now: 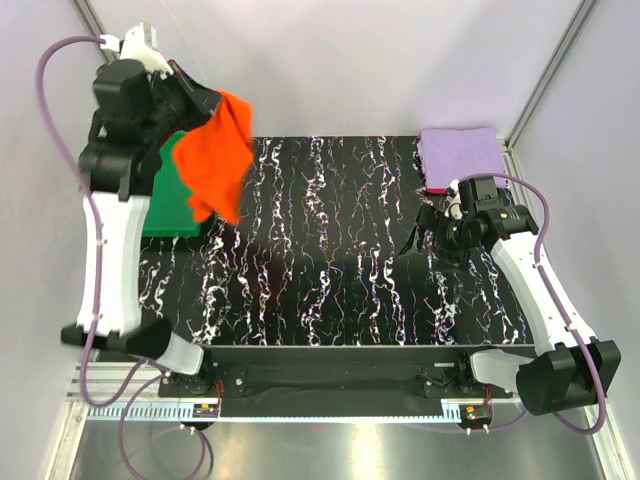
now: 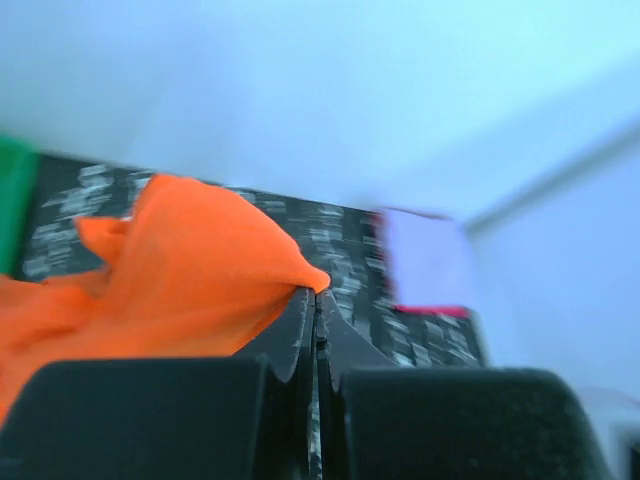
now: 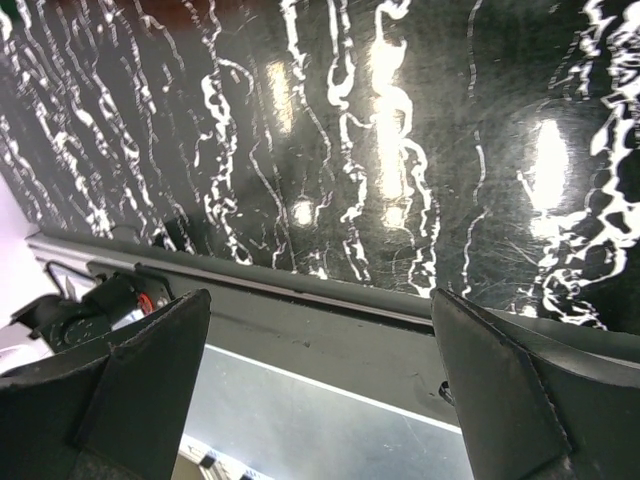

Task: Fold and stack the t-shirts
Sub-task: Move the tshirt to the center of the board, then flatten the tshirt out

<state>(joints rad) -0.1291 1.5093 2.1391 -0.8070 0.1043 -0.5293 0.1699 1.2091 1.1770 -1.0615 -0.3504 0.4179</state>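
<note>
The bright orange-red t-shirt (image 1: 215,155) hangs crumpled in the air over the table's back left, pinched at one edge by my left gripper (image 1: 207,100), which is shut on it. In the left wrist view the cloth (image 2: 180,270) bunches at the tips of the shut left gripper (image 2: 316,298). The lavender t-shirt (image 1: 460,152) lies folded at the back right corner. A crimson-pink t-shirt edge (image 1: 436,190) shows under it. My right gripper (image 1: 418,228) hovers open just in front of that stack, with nothing between its fingers (image 3: 160,360).
A green tray (image 1: 165,205) lies at the table's left side, partly behind the hanging shirt and the left arm. The black marbled tabletop (image 1: 330,240) spreads between the arms. The right wrist view looks down past the table's front rail (image 3: 330,310).
</note>
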